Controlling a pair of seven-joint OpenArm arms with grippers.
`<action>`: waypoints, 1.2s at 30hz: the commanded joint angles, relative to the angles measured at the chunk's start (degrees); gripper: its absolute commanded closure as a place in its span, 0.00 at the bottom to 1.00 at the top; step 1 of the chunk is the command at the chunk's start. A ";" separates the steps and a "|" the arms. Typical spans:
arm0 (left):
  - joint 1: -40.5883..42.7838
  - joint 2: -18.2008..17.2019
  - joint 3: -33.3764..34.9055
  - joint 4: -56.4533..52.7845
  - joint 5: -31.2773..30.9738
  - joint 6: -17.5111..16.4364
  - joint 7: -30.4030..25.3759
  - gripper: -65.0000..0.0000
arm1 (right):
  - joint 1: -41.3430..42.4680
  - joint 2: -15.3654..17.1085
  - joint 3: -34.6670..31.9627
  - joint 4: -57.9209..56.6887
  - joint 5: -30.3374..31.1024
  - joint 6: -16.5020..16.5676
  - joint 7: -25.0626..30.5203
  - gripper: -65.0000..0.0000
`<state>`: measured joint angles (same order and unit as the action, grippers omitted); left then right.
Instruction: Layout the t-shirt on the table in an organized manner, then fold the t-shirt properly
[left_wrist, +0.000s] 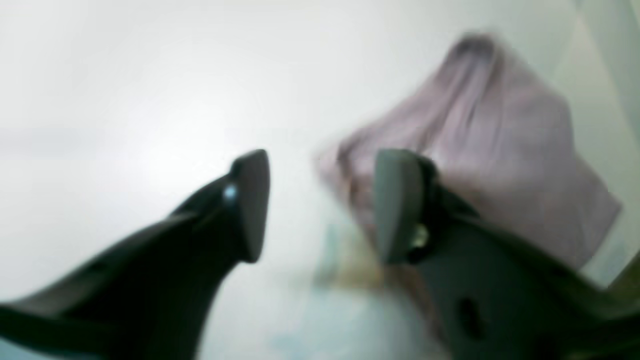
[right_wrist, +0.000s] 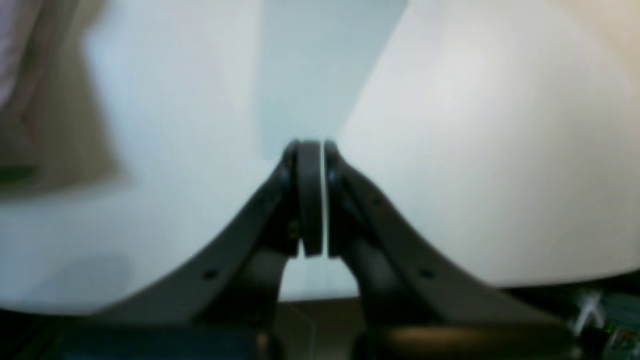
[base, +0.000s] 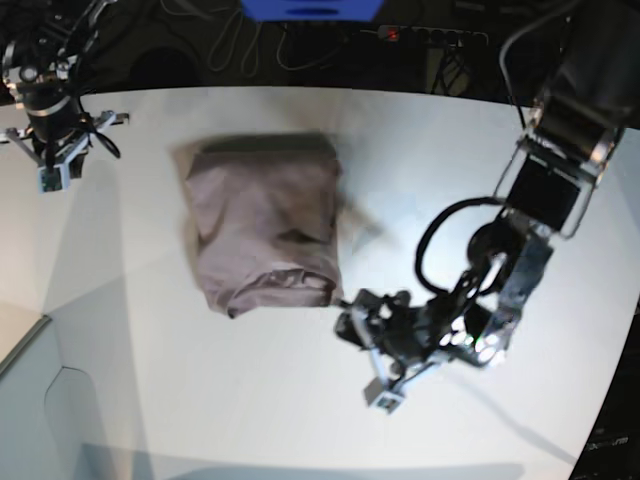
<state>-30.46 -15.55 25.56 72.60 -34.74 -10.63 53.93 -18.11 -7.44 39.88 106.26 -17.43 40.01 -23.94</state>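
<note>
You see the t-shirt (base: 263, 222) folded into a compact rectangle on the table (base: 150, 400), toward 11 o'clock from the centre. The left gripper (base: 352, 322) hovers just beside its corner at 4 o'clock, jaws apart, holding nothing. The right gripper (right_wrist: 316, 197), far at 10 o'clock, is closed and empty.

We see the t-shirt (base: 262, 222) as a plain dusty mauve-brown with no print (paler, almost lilac, through the left wrist camera). The surface (base: 200, 400) beneath it is glossy white. Both end effectors, left (left_wrist: 320, 205) and right (right_wrist: 314, 200), are dark grey-black.
</note>
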 joint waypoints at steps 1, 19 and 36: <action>1.31 -1.28 -3.63 3.75 -0.82 -0.05 0.00 0.62 | -1.01 -0.16 0.78 1.22 0.24 -0.01 0.96 1.00; 63.38 -4.19 -51.54 31.97 -0.64 -0.58 0.71 1.00 | -17.72 -1.56 0.43 -2.57 0.42 -0.01 0.96 1.00; 65.40 4.17 -39.94 -6.27 22.39 -0.75 -26.64 1.00 | -8.48 1.51 -1.24 -43.88 0.07 -0.01 4.65 1.00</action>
<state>34.06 -10.85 -14.06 65.17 -12.47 -11.68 26.61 -25.58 -6.33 38.44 61.52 -17.15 39.83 -18.44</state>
